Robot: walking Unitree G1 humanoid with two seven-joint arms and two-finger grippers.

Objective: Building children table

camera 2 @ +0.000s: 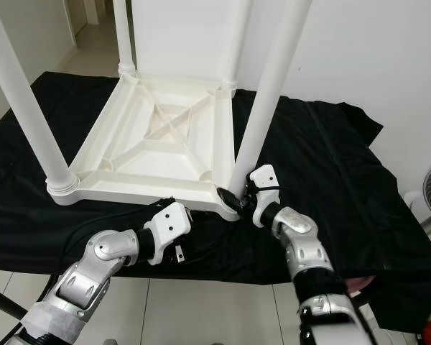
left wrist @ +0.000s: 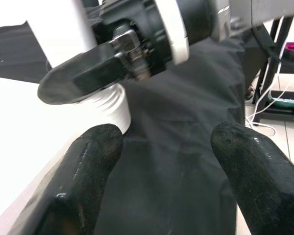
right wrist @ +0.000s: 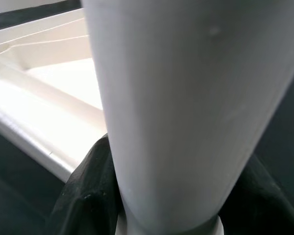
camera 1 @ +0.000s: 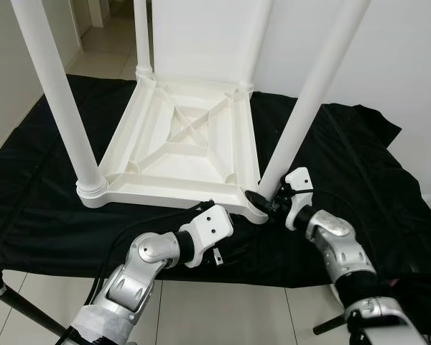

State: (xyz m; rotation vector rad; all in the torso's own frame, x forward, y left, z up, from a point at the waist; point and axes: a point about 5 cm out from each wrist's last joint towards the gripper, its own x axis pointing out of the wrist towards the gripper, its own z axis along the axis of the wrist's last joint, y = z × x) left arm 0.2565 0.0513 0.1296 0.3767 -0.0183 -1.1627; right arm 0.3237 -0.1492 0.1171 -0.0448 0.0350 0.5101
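Right claw [camera 1: 267, 199] squeezing the near right leg [camera 1: 312, 97] low down, at the upside-down table's [camera 1: 179, 147] near right corner. Leg standing straight up. Left claw [camera 1: 214, 208] waiting open, just beside that corner.

White table [camera 1: 179, 147] upturned, legs [camera 1: 302, 108] skyward
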